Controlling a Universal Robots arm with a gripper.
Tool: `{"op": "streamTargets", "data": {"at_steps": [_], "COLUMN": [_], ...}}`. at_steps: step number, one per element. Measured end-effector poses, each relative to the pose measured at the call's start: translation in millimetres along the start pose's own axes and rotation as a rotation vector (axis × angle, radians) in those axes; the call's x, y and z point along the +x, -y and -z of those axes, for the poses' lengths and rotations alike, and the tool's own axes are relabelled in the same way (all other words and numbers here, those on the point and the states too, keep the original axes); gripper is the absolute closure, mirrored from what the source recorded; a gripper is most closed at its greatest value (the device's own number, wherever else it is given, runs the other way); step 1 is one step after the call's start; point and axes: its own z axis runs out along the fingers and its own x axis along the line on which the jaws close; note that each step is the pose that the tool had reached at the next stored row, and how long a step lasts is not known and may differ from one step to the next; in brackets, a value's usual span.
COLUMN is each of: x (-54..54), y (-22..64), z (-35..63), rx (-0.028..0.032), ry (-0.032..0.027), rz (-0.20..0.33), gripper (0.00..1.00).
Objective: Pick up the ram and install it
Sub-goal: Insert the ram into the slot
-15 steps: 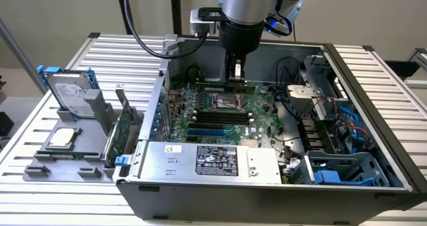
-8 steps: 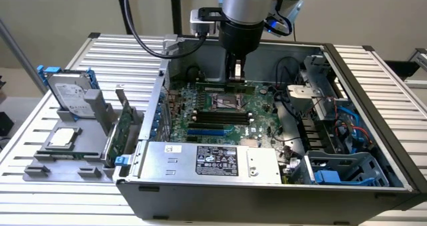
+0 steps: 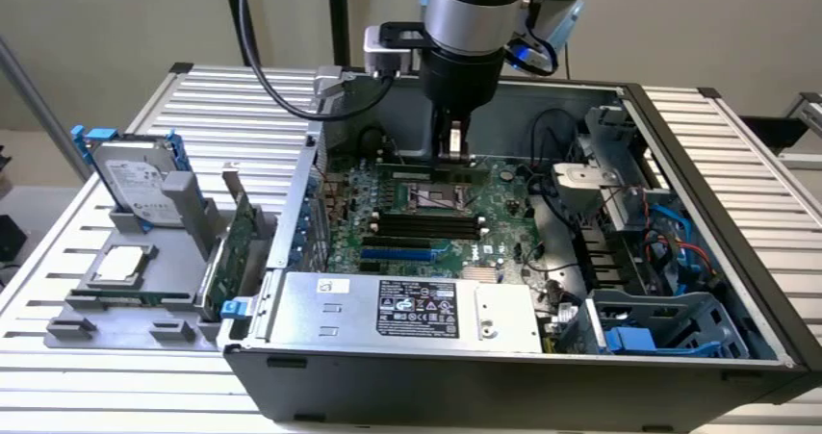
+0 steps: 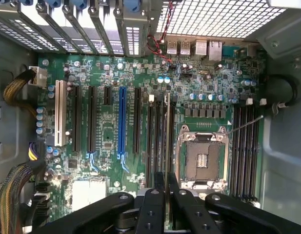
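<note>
the gripper (image 3: 449, 151) is hanging inside the open computer case (image 3: 514, 381), over the far part of the motherboard (image 4: 111, 73). its fingers (image 4: 152, 204) are pinching narrow on what seems to be the ram (image 4: 168, 131), seen edge-on, running in line with the memory slots (image 4: 155, 141) just beside the empty cpu socket (image 4: 201, 158).

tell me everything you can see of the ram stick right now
The ram is seen edge-on in the wrist view: a long, thin, dark strip with a brownish edge, its chips hidden. It stands on edge, pinched between the fingers of the gripper, running along the memory slots beside the empty processor socket on the motherboard. It is not yet seated in a slot.
</note>
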Motion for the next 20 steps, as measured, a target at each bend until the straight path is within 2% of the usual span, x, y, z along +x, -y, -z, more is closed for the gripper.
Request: {"op": "streamTargets", "data": {"at_steps": [12,20], "x": [1.7,2.9], "y": [0.0,6.0], "z": [-21.8,-36.1], "rx": [0.0,0.0], "ry": [0.0,-0.0001], "rz": [0.0,0.0], "gripper": [1.0,1.0]}}
